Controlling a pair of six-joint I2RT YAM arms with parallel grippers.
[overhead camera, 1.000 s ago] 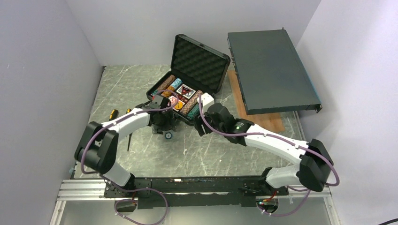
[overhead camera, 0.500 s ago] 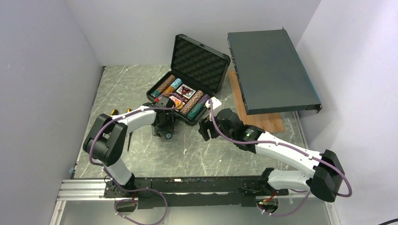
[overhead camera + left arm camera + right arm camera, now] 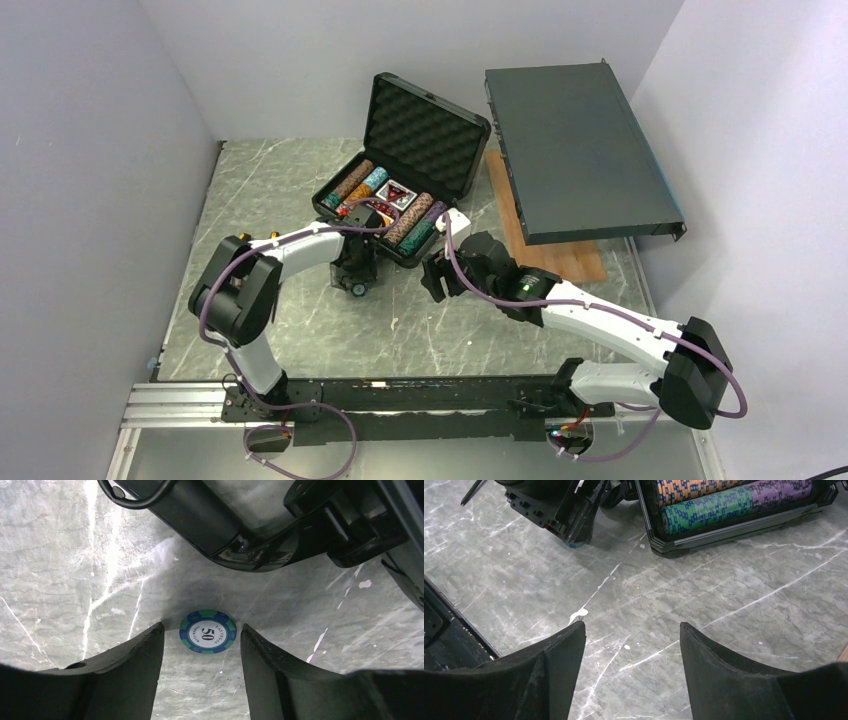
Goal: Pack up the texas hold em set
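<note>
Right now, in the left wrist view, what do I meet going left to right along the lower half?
Left gripper: one finger → blue-green 50 poker chip → other finger.

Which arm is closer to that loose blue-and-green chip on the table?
Left. The left arm has its open jaws either side of the chip; the right arm hangs over bare table, beside the case.

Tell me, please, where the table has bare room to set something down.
Free: marble between the right gripper and the near rail, and the far-left corner beside the case. Crowded: the case's front, where the left gripper straddles a chip.
</note>
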